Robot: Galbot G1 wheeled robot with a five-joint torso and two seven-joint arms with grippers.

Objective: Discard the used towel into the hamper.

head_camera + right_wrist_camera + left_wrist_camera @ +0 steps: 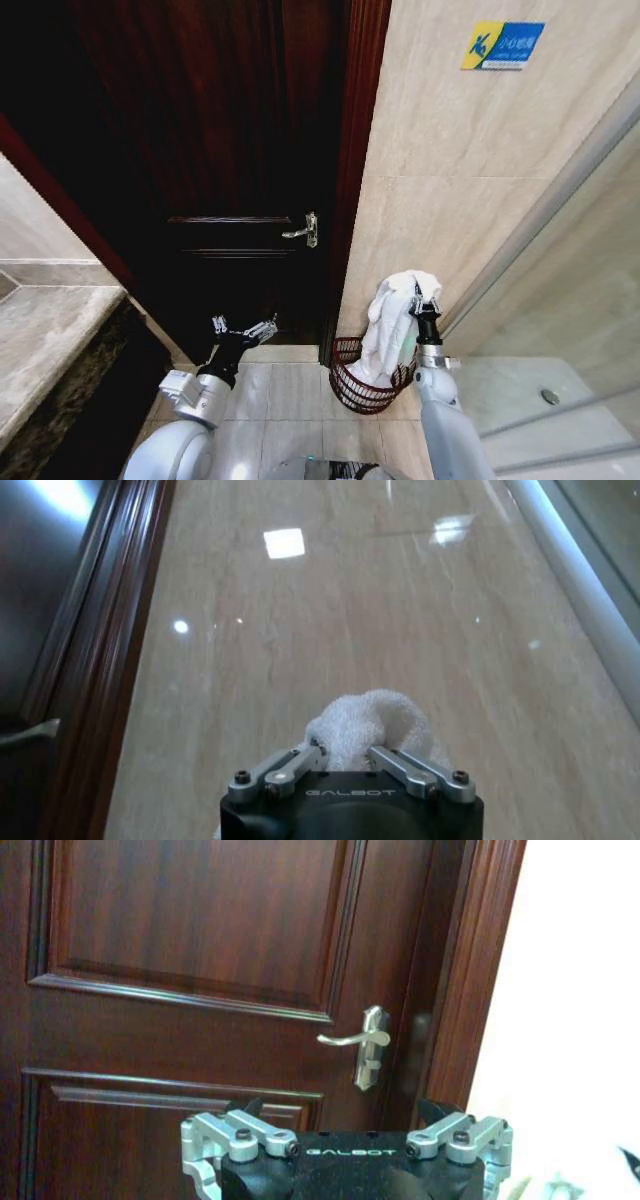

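Observation:
A white towel (392,325) hangs from my right gripper (424,297), which is shut on its top end. The cloth drapes down with its lower end inside the hamper (362,386), a dark reddish-brown openwork basket on the floor against the beige wall. In the right wrist view the towel (368,718) bulges up between the fingers (290,765). My left gripper (245,328) is held low in front of the dark wooden door, open and holding nothing; the left wrist view shows its fingers (236,1129) spread wide.
A dark wooden door (215,160) with a silver lever handle (304,231) stands ahead. A stone counter (45,330) lies on the left. A glass shower partition (560,300) and shower floor with a drain (549,396) are on the right. Pale floor tiles (270,390) lie between.

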